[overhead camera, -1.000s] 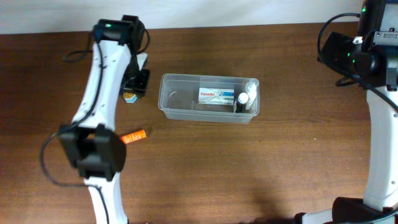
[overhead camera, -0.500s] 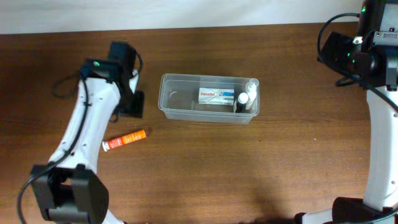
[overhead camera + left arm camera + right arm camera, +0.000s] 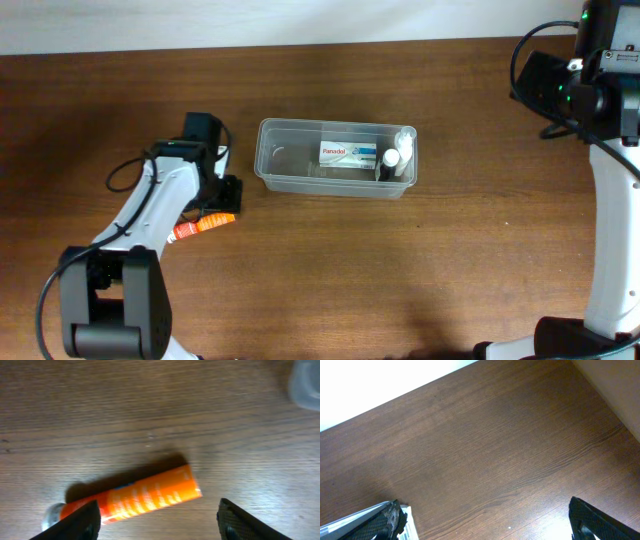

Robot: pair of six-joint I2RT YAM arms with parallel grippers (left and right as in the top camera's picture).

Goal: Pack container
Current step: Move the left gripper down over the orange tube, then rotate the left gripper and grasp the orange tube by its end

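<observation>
The clear plastic container (image 3: 290, 158) stands at the table's middle and holds a white Panadol box (image 3: 348, 154) and small white bottles (image 3: 397, 156) at its right end. An orange tube (image 3: 205, 224) lies on the table to its left, also in the left wrist view (image 3: 145, 495). My left gripper (image 3: 160, 522) (image 3: 222, 197) is open, low over the tube, its left finger over the capped end, not gripping. In the overhead view it sits above the tube. My right gripper (image 3: 487, 520) is open and empty, high at the far right over bare table.
A corner of the container (image 3: 306, 385) shows at the top right of the left wrist view. A white object edge (image 3: 402, 527) shows by my right gripper's left finger. The right arm (image 3: 600, 90) stands at the table's far right.
My left arm has moved down toward the front and now hovers over the orange tube. The right arm has not moved.
</observation>
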